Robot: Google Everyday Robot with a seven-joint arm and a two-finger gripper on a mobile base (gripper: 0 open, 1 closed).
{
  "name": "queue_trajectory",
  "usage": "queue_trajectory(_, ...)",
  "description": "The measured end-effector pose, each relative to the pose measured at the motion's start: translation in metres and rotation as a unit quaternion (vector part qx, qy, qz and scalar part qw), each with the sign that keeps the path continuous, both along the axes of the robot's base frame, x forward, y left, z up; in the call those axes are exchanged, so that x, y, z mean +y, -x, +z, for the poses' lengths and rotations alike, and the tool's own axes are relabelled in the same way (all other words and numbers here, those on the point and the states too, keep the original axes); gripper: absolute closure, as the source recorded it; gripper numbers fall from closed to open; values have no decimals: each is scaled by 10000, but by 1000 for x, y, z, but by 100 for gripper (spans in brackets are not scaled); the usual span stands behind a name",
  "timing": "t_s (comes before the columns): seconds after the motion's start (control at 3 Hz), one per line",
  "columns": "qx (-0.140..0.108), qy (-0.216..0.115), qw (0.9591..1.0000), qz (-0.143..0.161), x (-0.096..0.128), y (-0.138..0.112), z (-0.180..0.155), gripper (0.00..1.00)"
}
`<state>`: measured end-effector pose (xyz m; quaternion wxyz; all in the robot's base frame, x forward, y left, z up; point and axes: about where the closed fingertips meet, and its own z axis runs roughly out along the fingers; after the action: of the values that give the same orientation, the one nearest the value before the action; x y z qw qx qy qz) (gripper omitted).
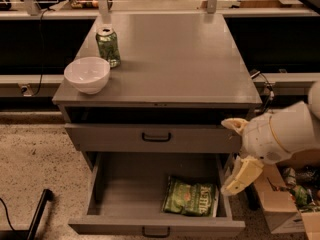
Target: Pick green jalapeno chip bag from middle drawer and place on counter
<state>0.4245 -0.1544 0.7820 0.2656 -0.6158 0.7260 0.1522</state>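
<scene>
On the desk stand two things: one white bowl near the front left corner and one green soda can upright just behind it, close together, though I cannot tell whether they touch. The bowl shows nothing inside.

Below the desk top the cabinet shows three levels. At the top is one dark slot with no handle. Under it is one shut drawer with a black bar handle. Lowest is the middle drawer, pulled well out toward the camera.

That open drawer holds a single item: the green jalapeno chip bag. It lies flat on the drawer floor in the front right part, with its lettering turned sideways. The left half of the drawer floor is bare grey metal.

One hand hangs at the cabinet's right front corner, at the height of the shut drawer and the open one. Its two cream fingers are spread wide apart, one up by the shut drawer's right end and one over the open drawer's right wall. It is released and holds nothing. The lower finger is near the bag's right edge, above it and clear of it.

One cardboard box sits on the floor to the right, behind the arm.
</scene>
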Motion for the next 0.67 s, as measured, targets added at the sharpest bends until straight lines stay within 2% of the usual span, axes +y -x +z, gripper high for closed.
queue_trajectory(0.33, -329, -307, 9982, -401, -15, -13, -5, 0)
queue_trajectory(0.67, -116, -160, 9988, -456, -17, -16, -34, 0)
